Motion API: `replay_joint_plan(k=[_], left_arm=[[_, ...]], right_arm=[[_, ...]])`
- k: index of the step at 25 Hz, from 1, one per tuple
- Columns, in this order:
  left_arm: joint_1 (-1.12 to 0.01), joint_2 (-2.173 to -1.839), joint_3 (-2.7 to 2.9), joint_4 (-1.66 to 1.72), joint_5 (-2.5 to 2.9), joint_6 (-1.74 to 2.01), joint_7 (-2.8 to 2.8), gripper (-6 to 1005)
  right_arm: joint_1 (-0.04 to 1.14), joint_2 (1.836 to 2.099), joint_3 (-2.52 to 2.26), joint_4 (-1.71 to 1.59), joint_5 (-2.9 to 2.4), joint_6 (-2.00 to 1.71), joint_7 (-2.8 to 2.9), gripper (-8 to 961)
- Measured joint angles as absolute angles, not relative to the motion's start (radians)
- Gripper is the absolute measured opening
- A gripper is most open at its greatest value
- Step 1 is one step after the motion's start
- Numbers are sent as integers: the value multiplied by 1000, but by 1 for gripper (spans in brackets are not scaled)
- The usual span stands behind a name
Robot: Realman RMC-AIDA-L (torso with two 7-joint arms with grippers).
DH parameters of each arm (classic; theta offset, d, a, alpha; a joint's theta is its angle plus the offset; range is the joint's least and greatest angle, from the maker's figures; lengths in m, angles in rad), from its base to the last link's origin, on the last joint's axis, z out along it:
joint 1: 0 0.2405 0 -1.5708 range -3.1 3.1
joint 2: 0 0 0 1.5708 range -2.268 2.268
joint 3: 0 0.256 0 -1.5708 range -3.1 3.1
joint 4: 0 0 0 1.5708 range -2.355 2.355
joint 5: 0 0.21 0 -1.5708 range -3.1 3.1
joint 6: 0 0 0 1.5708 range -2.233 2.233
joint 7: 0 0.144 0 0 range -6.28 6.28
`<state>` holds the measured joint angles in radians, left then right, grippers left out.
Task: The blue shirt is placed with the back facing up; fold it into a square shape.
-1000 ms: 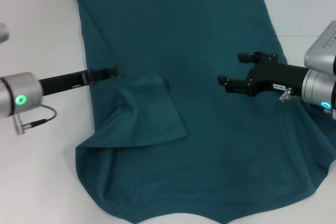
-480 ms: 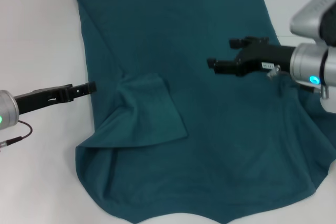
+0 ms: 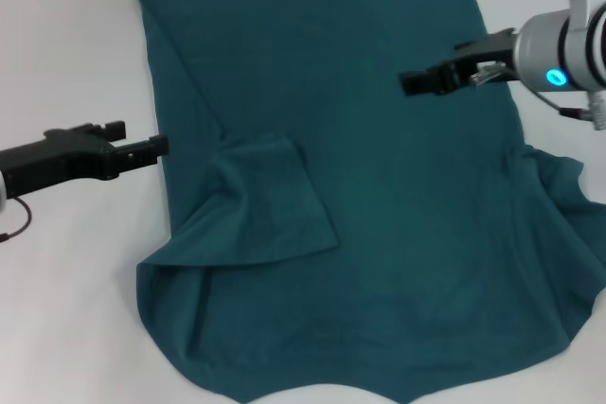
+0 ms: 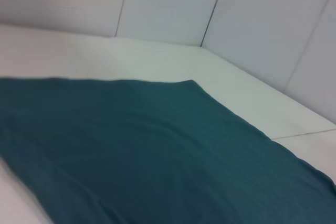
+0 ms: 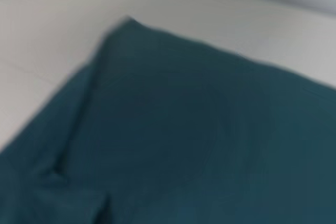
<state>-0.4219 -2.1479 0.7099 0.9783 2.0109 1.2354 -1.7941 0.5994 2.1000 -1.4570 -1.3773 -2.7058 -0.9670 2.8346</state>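
The blue shirt [image 3: 379,196] lies spread flat on the white table and fills most of the head view. Its left sleeve [image 3: 270,201] is folded inward onto the body. The right sleeve [image 3: 568,196] still sticks out at the right edge. My left gripper [image 3: 142,139] hovers just off the shirt's left edge, open and holding nothing. My right gripper [image 3: 440,65] hangs above the upper right part of the shirt, open and empty. Both wrist views show the blue shirt [image 4: 131,145] [image 5: 199,145], the table and the wall.
White table [image 3: 66,54] surrounds the shirt on the left and at the upper right. A pale panelled wall [image 4: 168,3] stands behind the table in the left wrist view.
My left gripper has pulled back left off the shirt, leaving the sleeve folded in. My right gripper has risen and moved toward the shirt's far right part.
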Motion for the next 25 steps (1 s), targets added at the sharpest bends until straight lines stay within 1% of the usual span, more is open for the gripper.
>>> replay_joint_plan(k=[7, 18, 25], left_arm=[[-382, -2162, 672, 1064, 2010, 1288, -1706, 797], [-378, -2163, 631, 1047, 1997, 1311, -1651, 796], [-390, -2160, 630, 1009, 1983, 1295, -1646, 797]], right_arm=[[623, 2098, -1374, -1455, -2785, -1268, 2968, 885], [606, 2093, -1185, -1562, -2799, -1537, 3008, 859], [641, 2080, -1042, -1618, -2929, -1705, 2981, 837]])
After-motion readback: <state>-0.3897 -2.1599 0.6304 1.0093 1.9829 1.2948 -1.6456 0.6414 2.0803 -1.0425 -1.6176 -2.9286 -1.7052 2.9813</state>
